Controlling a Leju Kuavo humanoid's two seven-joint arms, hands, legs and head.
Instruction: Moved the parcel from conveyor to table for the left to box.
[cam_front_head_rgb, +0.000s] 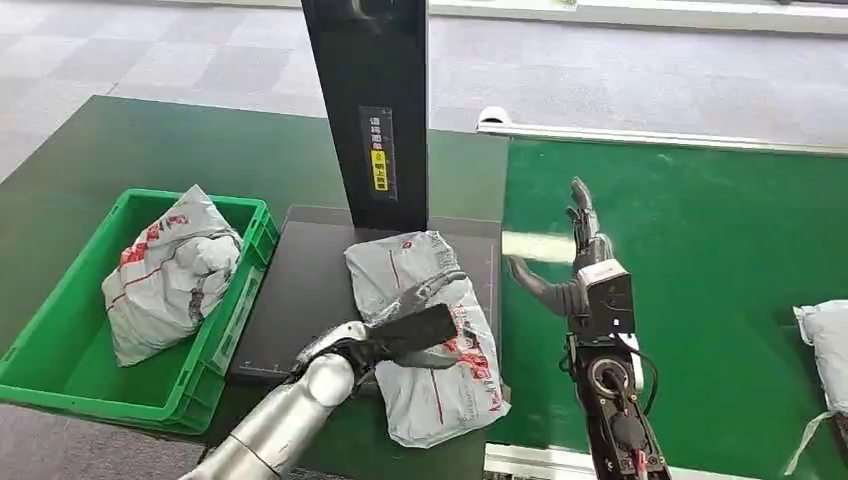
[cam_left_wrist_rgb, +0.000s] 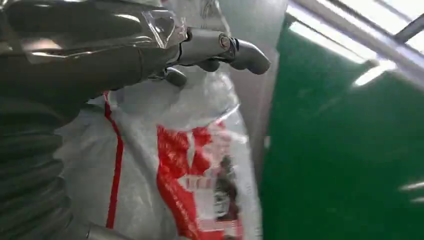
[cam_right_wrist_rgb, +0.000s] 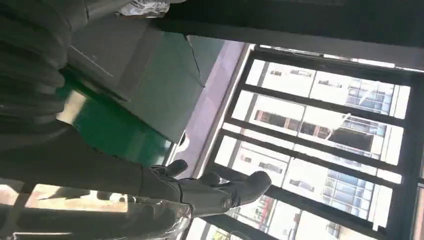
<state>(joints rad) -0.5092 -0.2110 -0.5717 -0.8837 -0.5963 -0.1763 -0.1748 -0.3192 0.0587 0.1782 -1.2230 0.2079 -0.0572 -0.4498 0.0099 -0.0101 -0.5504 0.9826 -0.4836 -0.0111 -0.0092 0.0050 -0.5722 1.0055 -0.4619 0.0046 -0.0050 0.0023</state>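
Three grey parcels with red print show in the head view. One parcel (cam_front_head_rgb: 432, 335) lies on the dark platform (cam_front_head_rgb: 300, 290) at the foot of a black upright post (cam_front_head_rgb: 372, 110), between the green bin (cam_front_head_rgb: 60, 360) and the green conveyor (cam_front_head_rgb: 720, 260), its near end hanging past the platform's front edge. The left hand (cam_front_head_rgb: 405, 325) lies across the top of this parcel, fingers (cam_left_wrist_rgb: 235, 50) stretched out over the plastic — whether they actually clamp it or only rest on it I cannot tell. From the left wrist view the red-and-white print of the wrapper sits just under the thumb.

A second parcel (cam_front_head_rgb: 170, 275) lies crumpled inside the bin, leaning toward its far right corner. A third (cam_front_head_rgb: 828, 350) sits on the conveyor at the right edge of the picture, well apart from the others.

The right hand (cam_front_head_rgb: 570, 265) is raised above the conveyor, fingers spread and pointing upward, thumb out to the side, holding nothing. Bin and platform stand on the dark green counter (cam_front_head_rgb: 150, 140).
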